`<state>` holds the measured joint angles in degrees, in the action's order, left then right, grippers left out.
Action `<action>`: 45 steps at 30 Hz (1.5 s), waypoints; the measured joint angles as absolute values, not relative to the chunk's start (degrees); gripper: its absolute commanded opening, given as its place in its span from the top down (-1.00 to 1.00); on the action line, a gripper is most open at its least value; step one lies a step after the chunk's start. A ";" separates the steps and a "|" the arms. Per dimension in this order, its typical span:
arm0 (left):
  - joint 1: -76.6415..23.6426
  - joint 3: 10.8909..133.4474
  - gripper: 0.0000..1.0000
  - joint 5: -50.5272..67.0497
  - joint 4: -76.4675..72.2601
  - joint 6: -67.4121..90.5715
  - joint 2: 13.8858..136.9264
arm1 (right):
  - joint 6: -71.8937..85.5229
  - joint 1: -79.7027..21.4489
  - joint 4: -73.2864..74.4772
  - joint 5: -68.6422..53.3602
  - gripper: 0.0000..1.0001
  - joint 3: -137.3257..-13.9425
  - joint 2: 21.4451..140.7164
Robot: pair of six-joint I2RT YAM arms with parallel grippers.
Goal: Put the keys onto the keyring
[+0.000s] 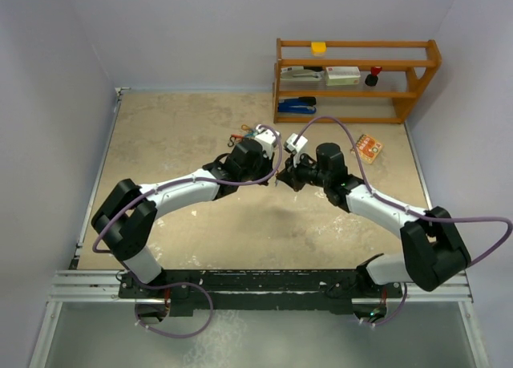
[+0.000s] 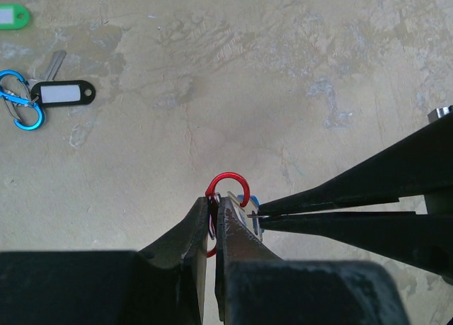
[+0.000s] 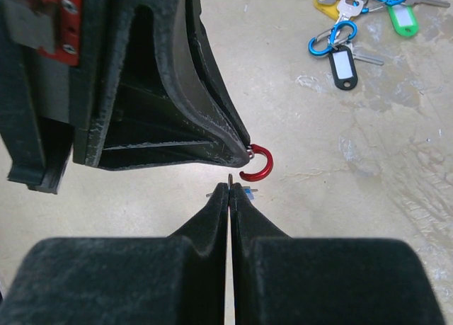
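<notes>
1. The left gripper [image 2: 214, 202] is pinched tight on a red clip [image 2: 226, 175]. The clip's upper loop stands out past the fingertips at 12 o'clock.
2. The right gripper [image 3: 230, 187] is pressed together as well, nipping a thin wire ring [image 2: 259, 215] that pokes out at its tips. In the left wrist view it comes in from 3 o'clock, and its tips sit just beside the left gripper's.
3. A sliver of a blue tag [image 2: 253, 197] shows between the red clip and the right fingertips. Whether a key hangs on it cannot be told.
4. The two grippers meet over the middle of the table [image 1: 176, 135].
5. The keys [image 3: 354, 5] lie in a loose heap on the table, at 11 o'clock of the grippers in the top view. Yellow and green tags show among them.
6. Nearest the grippers, a black tag [image 2: 64, 93] touches a blue clip [image 2: 21, 105], at 10 o'clock in the left wrist view.
7. A wooden shelf [image 1: 357, 79] stands at the table's far edge, at 1 o'clock.
</notes>
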<state>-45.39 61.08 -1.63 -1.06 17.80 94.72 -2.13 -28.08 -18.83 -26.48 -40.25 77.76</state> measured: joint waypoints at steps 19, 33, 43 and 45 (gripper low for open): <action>-45.39 61.30 1.00 -0.34 -0.43 17.78 94.76 | -1.74 -28.08 -19.75 -25.19 1.00 -40.27 79.13; -45.39 61.30 1.00 0.67 0.43 17.34 94.76 | -1.48 -28.05 -19.66 -22.85 1.00 -40.27 79.15; -45.39 61.30 1.00 1.23 0.95 16.84 94.76 | -1.43 -28.12 -19.62 -21.34 1.00 -40.27 79.13; -45.39 61.30 1.00 1.23 0.93 16.84 94.76 | -1.45 -28.18 -19.62 -20.69 1.00 -40.27 79.13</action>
